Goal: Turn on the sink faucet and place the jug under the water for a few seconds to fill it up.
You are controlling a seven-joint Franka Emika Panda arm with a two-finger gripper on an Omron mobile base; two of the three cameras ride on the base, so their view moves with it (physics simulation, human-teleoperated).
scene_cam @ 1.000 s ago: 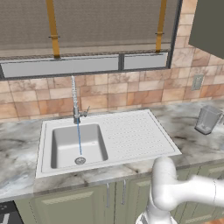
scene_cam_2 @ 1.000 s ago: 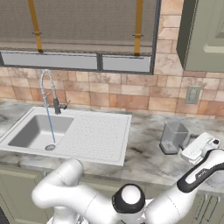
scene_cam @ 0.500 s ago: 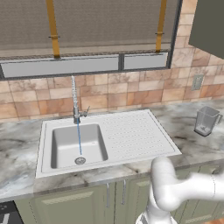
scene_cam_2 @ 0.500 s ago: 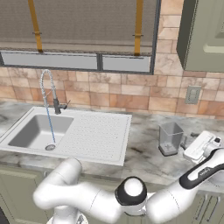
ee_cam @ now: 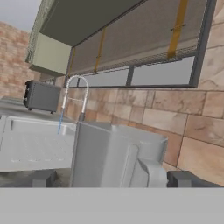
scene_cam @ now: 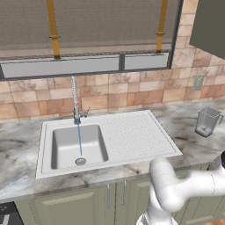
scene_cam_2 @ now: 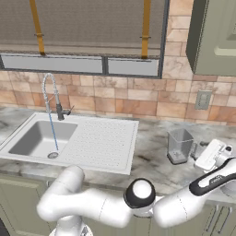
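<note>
One jug (scene_cam_2: 179, 145): upright on the counter (scene_cam_2: 152, 159), right of centre in the right base view, well apart from the sink (scene_cam: 102, 140).
Handling: probably light, rigid, slick; grip across its walls.
Fingers (ee_cam: 181, 178): spread wide, empty, flanking the jug.
Water (scene_cam: 79, 137): running.

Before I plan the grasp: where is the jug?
The jug stands on the counter right of the sink, below the wall outlet.

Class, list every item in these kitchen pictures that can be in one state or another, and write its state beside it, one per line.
Faucet: on.
Water: running into the basin.
Sink: basin holds no jug.
Jug: upright on the counter, not under the stream.
Gripper: open, fingers either side of the jug.
</note>
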